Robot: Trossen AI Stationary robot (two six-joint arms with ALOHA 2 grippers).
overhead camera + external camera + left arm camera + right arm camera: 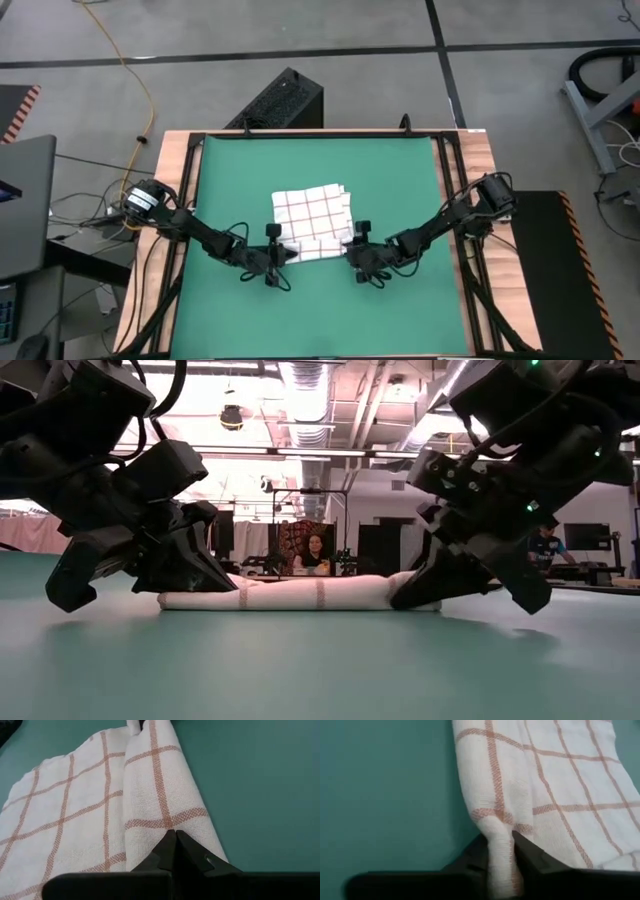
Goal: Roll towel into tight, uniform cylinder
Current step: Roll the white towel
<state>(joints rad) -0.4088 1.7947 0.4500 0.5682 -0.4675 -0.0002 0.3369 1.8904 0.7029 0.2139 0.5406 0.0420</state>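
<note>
Near the middle of the green mat (400, 190), a little toward the near edge of the tabletop (480, 170), lies the towel (312, 218), its near edge already turned over into a low roll while the rest spreads flat toward the far edge. The roll runs left to right across the mat and, seen from table height, looks fairly even in thickness, though its right end bulges slightly. The cloth is thin and white with a red-brown grid of checks; it is soft and creases readily, so it will likely slip loose unless held under tension.

At the roll's left end the left gripper (271, 256) sits with its jaws pressed together, the tips resting against the rolled edge; whether any cloth is caught between them I cannot tell. At the right end the right gripper (502, 857) has its jaws clamped on a pinch of the towel's rolled edge.

To do this step well, both ends should be turned forward together and at the same rate, keeping the roll straight and parallel to the mat's near edge. Light outward pull between the two ends would probably keep the layers snug.
</note>
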